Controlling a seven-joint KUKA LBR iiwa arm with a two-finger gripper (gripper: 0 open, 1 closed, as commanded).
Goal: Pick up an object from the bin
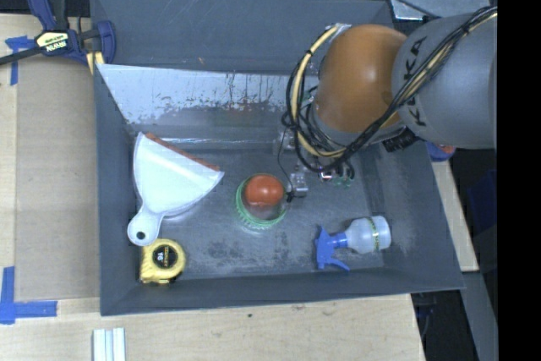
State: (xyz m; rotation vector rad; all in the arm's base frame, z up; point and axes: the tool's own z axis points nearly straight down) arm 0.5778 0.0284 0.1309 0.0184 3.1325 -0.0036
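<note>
My gripper (pixel 297 183) hangs low in the middle of the bin, mostly hidden under the arm's orange cover. Just to its left, touching or nearly touching it, lies a red ball (pixel 263 191) sitting in a clear round cup with a green rim (pixel 259 218). To the lower right of the gripper, a small clear spray bottle with a blue trigger (pixel 355 239) lies on its side near the bin's front wall.
A white funnel-shaped scoop (pixel 169 179) lies at the left of the bin floor, with a yellow tape measure (pixel 161 260) below it in the front left corner. The arm reaches in from the right over the bin's right wall.
</note>
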